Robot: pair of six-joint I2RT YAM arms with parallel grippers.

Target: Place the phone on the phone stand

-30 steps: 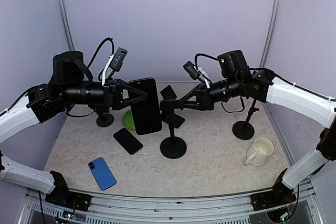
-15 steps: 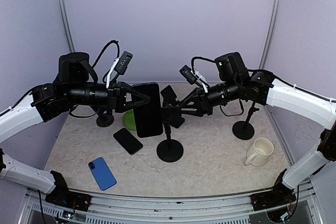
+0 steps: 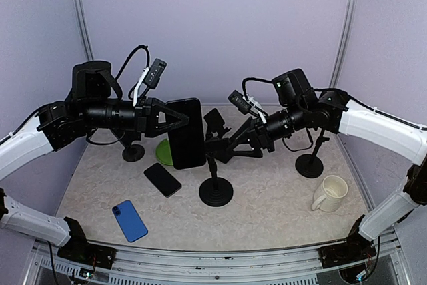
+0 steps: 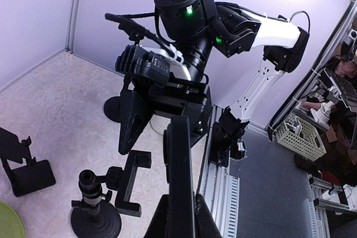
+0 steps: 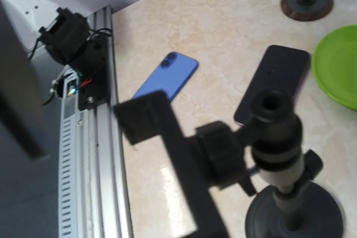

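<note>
The phone [image 3: 186, 133] hangs in the air above the desk [image 3: 273, 195], pinched at its left edge by the left arm's fingers [image 3: 170, 119], which are closed narrow on it. Its long axis stands upright and its dark face is turned towards the top camera. Just beside it, on the robot's right, is the phone stand [image 3: 215, 177], whose cradle [image 3: 221, 146] sits tilted on top of the pole. The right arm's fingers [image 4: 131, 125] are spread wide and hold nothing; the left wrist view shows them poised over the cradle, close to it but apart. So the cradle lies between the phone and the right fingers, and the left arm is the one placed to deliver. As I judge it, the phone needs a short sideways shift towards the cradle, lined up with the cradle's slot. A second black phone [image 3: 162, 179] and a blue phone [image 3: 129, 220] lie flat on the desk, well apart from the stand
</note>
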